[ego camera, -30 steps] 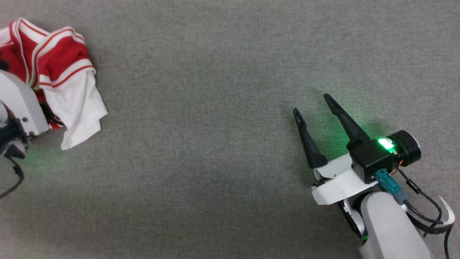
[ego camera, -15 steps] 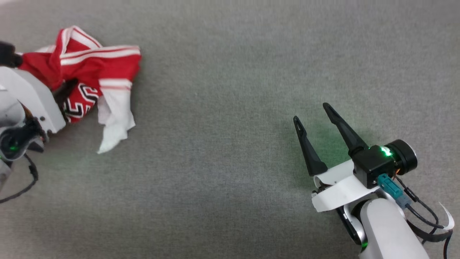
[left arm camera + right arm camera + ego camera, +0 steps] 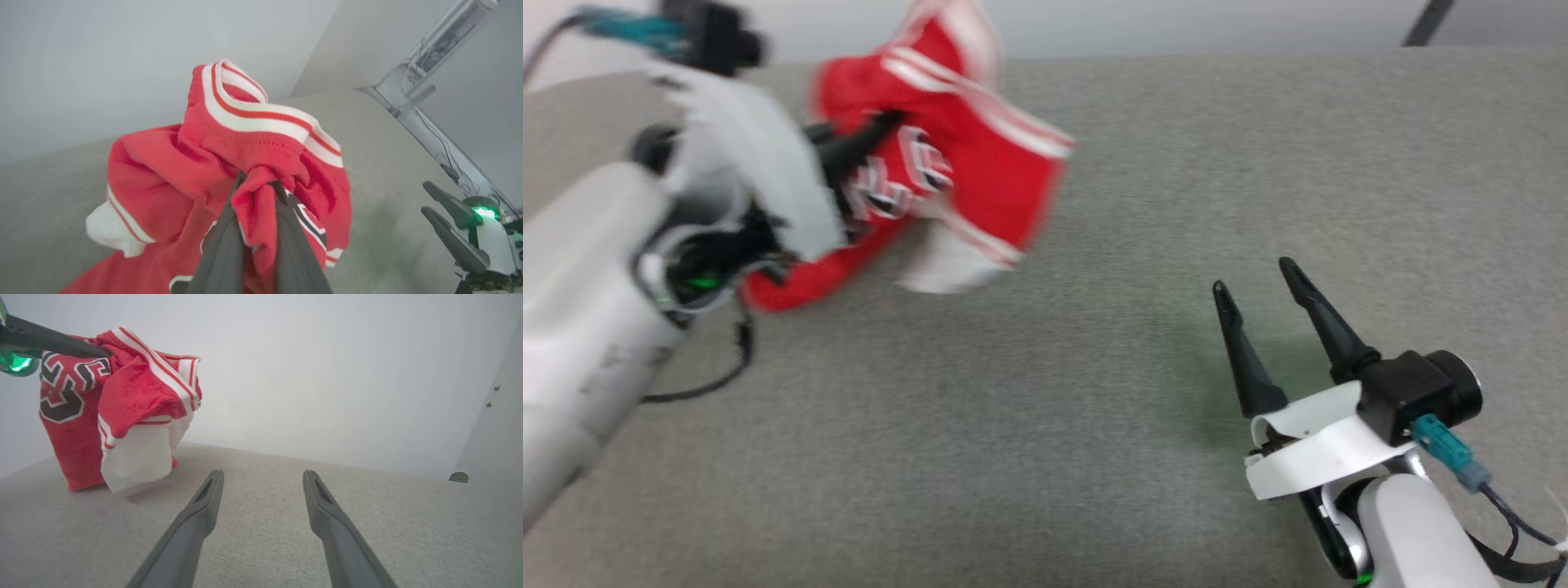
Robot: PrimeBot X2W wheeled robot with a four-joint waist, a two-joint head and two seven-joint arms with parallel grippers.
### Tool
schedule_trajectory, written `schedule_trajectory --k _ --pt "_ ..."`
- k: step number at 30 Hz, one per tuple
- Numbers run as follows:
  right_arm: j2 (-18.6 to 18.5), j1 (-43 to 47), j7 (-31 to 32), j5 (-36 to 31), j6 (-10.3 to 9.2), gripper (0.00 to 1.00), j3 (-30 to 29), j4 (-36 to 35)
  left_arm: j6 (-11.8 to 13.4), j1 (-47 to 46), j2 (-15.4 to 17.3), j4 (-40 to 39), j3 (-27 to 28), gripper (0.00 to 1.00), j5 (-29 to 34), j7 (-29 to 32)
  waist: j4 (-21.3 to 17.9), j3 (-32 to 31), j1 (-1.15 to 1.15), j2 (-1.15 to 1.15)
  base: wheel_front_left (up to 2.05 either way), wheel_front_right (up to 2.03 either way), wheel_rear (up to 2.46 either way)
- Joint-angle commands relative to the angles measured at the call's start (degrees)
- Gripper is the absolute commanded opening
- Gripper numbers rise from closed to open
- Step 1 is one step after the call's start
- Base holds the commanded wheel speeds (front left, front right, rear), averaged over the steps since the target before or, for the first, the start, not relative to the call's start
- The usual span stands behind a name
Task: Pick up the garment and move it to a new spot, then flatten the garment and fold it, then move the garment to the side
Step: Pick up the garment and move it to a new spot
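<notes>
Upper left of the head view: a bright red jersey-style garment [image 3: 980, 155] with white sleeves and striped trim hangs bunched from the left gripper [image 3: 882, 126], which is clamped on a fold. Lower right: the right gripper [image 3: 1253, 274] is spread and empty over a grey woven surface [image 3: 1094, 367]. Left wrist view, centre: red cloth is pinched between both fingers. Right wrist view, upper left: the hem hangs near the surface. Pickup looks done; placing, flattening, folding and setting aside remain.

You've got one garment [image 3: 996, 163] out there, one left pincer [image 3: 259, 181] plus one right pincer [image 3: 1253, 275] making two, and one desk [image 3: 1045, 408].
</notes>
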Motion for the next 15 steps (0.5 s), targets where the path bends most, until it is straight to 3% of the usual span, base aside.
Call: schedule_trajectory --k 1,7,11,15 --pt "0.1 0.6 0.0 0.3 -0.04 1.00 -0.6 -0.6 0.0 -0.9 -0.4 -1.1 -1.0 0.00 0.9 0.7 -2.3 0.3 0.00 0.00 0.00 0.00 0.00" --pt "0.1 1.0 0.0 2.0 -0.04 1.00 -2.4 -2.7 0.0 -6.2 -7.2 -3.6 -4.9 0.00 3.6 2.7 -6.1 2.4 0.00 0.00 0.00 0.00 0.00" --pt "0.1 0.1 0.0 3.2 -0.04 1.00 -2.9 -4.2 0.0 -9.1 -11.7 -4.0 -5.1 0.00 3.8 -0.6 -9.1 4.3 0.00 0.00 0.00 0.00 0.00" --pt "0.1 0.1 0.0 4.0 -0.04 1.00 -3.8 -5.2 0.0 -8.7 -12.3 -4.6 -5.4 0.00 2.2 -4.6 -11.3 5.7 0.00 0.00 0.00 0.00 0.00"
